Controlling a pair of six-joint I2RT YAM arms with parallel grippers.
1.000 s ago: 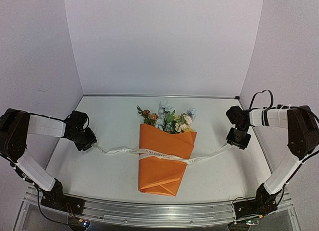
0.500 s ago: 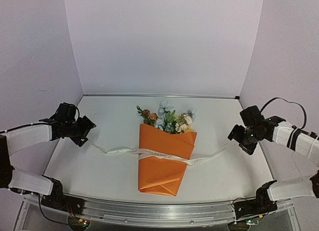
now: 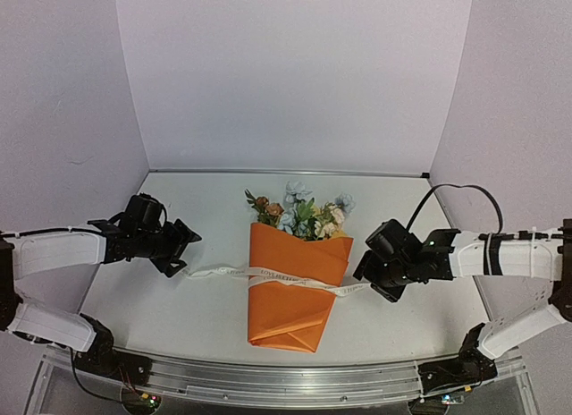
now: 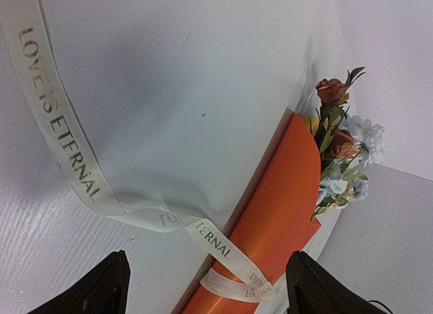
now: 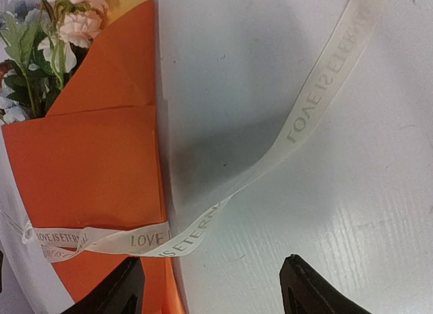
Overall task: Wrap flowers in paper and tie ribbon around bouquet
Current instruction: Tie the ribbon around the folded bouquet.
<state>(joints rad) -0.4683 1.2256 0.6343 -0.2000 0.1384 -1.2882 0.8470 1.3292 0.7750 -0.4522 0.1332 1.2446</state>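
Plain pale lilac walls (image 3: pixel 295 75) close in a white table (image 3: pixel 206 317) along its far, left and right edges. A silver metal rail (image 3: pixel 286 381) runs along the near edge. The light is soft and even, casting faint shadows.

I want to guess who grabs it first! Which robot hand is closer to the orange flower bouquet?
Right. The right gripper hangs just beside the bouquet's right edge. The left gripper sits farther out on the left, with a stretch of ribbon lying between it and the bouquet.
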